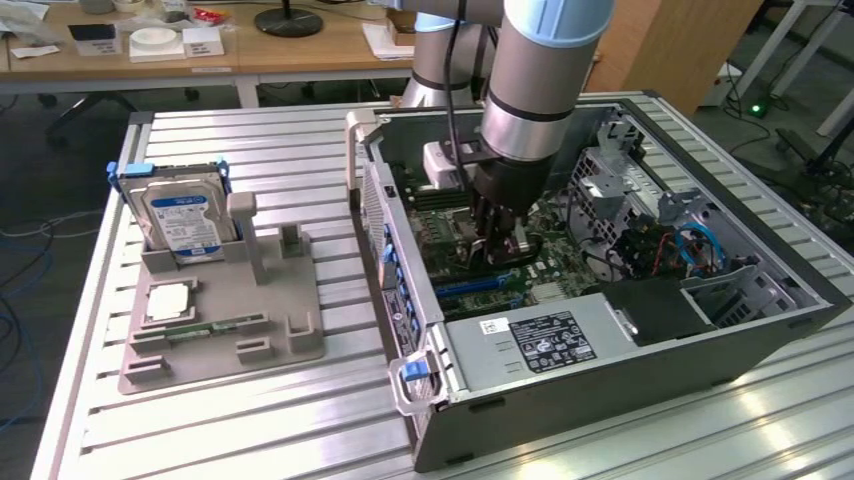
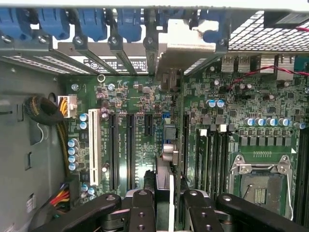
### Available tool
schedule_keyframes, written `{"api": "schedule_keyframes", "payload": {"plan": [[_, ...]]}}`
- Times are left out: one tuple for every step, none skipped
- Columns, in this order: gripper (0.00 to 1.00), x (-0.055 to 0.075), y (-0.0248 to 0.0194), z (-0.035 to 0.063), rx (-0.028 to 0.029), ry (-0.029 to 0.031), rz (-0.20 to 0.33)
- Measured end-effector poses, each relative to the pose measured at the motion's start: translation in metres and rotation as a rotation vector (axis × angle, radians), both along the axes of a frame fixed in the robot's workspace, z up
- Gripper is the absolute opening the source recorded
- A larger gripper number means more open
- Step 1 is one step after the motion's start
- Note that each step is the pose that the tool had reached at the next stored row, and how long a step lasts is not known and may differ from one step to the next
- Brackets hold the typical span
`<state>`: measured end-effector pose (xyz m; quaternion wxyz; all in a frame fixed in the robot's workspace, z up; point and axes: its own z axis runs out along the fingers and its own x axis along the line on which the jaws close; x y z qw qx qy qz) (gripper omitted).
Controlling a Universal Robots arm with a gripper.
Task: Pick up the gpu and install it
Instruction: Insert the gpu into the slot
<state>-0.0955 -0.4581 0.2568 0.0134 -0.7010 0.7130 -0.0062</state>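
One thin card is all the claw (image 2: 169, 205) has, its two fingers pinching the gpu (image 2: 172, 150) on edge. It is held low inside the open computer case (image 1: 641, 340) on the desk (image 1: 267, 420), close over the green motherboard (image 2: 130, 101). Doing this well looks to me a matter of holding the card upright, in line with the long black slot (image 2: 186, 140) just beside it, and pressing evenly along its length. Farther off, its pale end bracket (image 2: 181, 53) stands by the rear slot covers (image 2: 87, 46); whether the card is seated I cannot tell.
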Motion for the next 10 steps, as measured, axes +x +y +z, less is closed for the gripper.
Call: {"api": "schedule_keyframes", "payload": {"plan": [[0.27,-0.0007,0.0000,-0.0003,-0.0001,0.0000,0.000],[0.27,-0.0016,0.0000,-0.0007,0.0000,0.0000,0.000],[0.27,-0.0024,0.0000,-0.0011,0.0001,0.0000,0.000],[0.27,-0.0026,0.0001,-0.0017,0.0003,-0.0002,0.000],[0.27,-0.0026,0.0001,-0.0024,0.0003,-0.0002,0.000],[0.27,-0.0027,0.0000,-0.0034,0.0002,-0.0001,0.000],[0.27,-0.0027,-0.0002,-0.0043,0.0001,-0.0001,0.000],[0.27,-0.0027,-0.0003,-0.0052,0.0002,-0.0001,0.000],[0.27,-0.0028,-0.0005,-0.0058,0.0001,0.0000,0.000],[0.27,-0.0028,-0.0005,-0.0065,0.0002,0.0000,0.000]]}}
